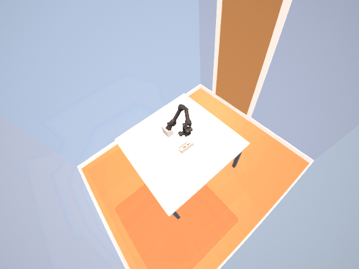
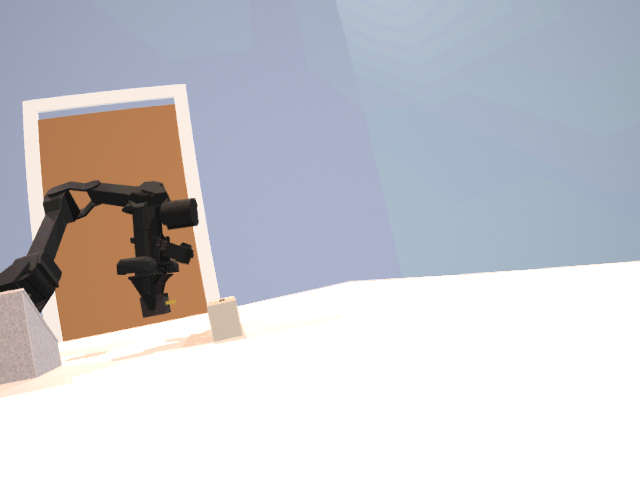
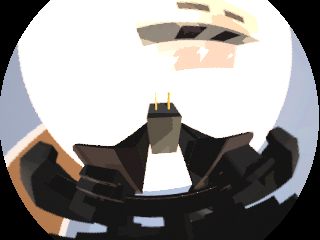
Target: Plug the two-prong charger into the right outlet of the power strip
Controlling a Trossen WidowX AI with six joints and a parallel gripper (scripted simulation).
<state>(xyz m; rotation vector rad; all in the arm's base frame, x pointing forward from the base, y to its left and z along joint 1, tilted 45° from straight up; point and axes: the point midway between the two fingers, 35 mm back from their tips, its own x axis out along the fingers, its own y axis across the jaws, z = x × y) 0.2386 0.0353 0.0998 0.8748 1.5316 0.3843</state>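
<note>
The charger [image 3: 164, 134] is a small grey-brown block with a dark front face and two thin yellow prongs. My gripper [image 3: 164, 142] [image 2: 156, 305] is shut on it, one finger on each side. In the exterior view the yellow prongs [image 2: 171, 301] stick out sideways toward the power strip, and the fingertips are a little above the table. The cream power strip [image 1: 185, 147] [image 2: 225, 321] [image 3: 156, 35] stands apart from the charger. Its dark slots show at the top of the wrist view, ahead and mostly to the right of the prongs. The top view does not show the charger clearly.
The white table [image 1: 174, 174] [image 2: 413, 387] bears the arm and the strip. A pale speckled block [image 1: 167, 131] [image 2: 15, 335] stands by the arm's base. A brown door [image 1: 237, 58] [image 2: 113, 155] is in the wall behind.
</note>
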